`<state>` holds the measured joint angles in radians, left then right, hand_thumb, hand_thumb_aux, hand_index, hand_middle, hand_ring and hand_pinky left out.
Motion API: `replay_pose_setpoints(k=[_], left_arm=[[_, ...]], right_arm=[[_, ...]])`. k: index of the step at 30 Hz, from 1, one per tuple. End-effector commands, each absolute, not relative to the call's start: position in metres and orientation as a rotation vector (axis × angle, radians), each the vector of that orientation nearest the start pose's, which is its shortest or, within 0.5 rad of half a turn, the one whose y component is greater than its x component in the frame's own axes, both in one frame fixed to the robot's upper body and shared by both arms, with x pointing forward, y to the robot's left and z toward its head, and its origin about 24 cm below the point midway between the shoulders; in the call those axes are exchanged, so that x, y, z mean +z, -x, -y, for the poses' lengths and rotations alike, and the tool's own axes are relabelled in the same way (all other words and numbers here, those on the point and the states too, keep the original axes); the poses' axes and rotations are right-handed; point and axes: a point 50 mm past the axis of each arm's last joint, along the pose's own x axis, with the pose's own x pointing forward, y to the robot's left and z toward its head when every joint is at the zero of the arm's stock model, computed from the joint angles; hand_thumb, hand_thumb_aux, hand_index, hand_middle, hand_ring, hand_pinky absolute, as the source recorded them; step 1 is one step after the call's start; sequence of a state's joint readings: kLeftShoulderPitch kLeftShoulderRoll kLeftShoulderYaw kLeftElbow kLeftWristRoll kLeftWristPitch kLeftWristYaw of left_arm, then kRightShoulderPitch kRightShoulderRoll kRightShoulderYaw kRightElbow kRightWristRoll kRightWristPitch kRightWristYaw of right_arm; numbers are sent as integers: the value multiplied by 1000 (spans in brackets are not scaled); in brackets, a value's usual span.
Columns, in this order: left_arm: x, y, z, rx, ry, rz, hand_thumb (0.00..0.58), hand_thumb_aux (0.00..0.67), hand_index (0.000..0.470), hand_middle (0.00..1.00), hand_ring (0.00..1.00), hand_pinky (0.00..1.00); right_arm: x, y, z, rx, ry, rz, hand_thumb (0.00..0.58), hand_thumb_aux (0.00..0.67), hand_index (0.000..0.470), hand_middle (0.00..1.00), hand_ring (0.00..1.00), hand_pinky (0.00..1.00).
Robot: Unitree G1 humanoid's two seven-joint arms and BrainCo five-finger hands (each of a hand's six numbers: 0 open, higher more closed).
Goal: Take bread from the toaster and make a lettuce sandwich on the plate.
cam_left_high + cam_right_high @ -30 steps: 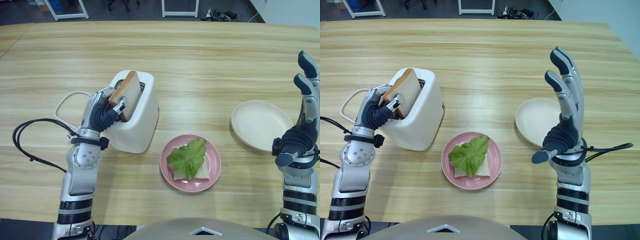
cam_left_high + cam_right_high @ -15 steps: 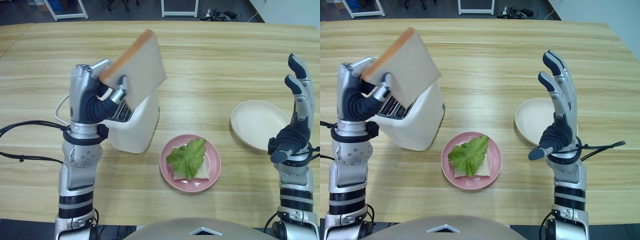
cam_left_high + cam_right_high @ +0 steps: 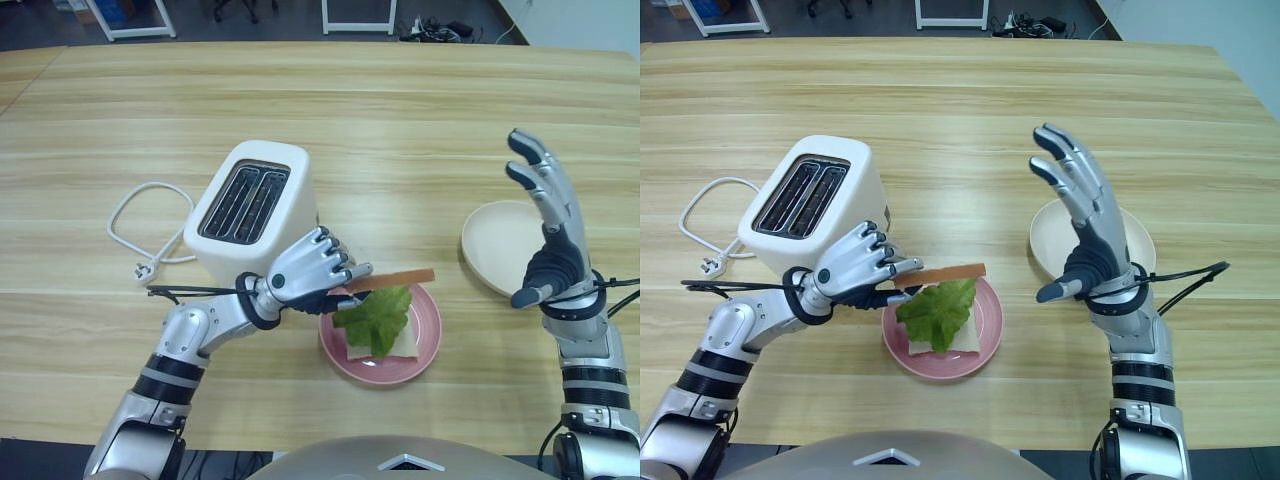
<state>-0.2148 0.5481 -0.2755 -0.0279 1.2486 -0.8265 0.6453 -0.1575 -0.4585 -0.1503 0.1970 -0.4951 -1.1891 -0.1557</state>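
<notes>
The wooden table (image 3: pixel 400 110) carries a white toaster (image 3: pixel 250 215) on the robot's left, a cream dish (image 3: pixel 500 250) on its right and a pink plate (image 3: pixel 428 345) between them, nearer the robot.

The left hand (image 3: pixel 305 275) is just in front of the toaster, with its fingers closed on one end of a bread slice (image 3: pixel 395 277). The right hand (image 3: pixel 545 230) is raised over the near edge of the cream dish, fingers spread and holding nothing, well apart from the pink plate.

On the pink plate, a lettuce leaf (image 3: pixel 375 315) lies over a bottom slice (image 3: pixel 405 347) whose pale corners show at the near side.

The held slice is upright and is seen edge-on as a thin brown line. Its long axis runs out from the fingers toward the robot's right. Its free end is above the far tip of the lettuce and the far rim of the plate. The stack's middle therefore lies nearer the robot than the slice.

In my judgement, the left hand, much the nearer one, has to bring the slice toward the robot and lay it flat onto the leaf.
</notes>
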Motion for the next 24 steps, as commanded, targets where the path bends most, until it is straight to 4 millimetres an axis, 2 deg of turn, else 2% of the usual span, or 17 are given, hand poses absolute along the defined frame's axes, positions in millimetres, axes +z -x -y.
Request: replay_pose_setpoints(k=[1,9,18,24], left_arm=[[106,-223,-117,-453,-1239,1400,580,670,470,1000,1000,1000],[79,-217,-117,-503,-1279,1394,580,670,470,1000,1000,1000],[59,-221,-113,-468,-1345,1437,580,670,470,1000,1000,1000],[41,-207,-106,-560,-1307,1435,580,670,470,1000,1000,1000]], right_arm=[[121,-230,202,405,919,1010,0,0,0,0,0,0],[82,-220,208,813,1083,709,0,0,0,0,0,0],[79,-208,201,978,1048,663,0,0,0,0,0,0],[74,-206,193,1088,1046,637,0,0,0,0,0,0]])
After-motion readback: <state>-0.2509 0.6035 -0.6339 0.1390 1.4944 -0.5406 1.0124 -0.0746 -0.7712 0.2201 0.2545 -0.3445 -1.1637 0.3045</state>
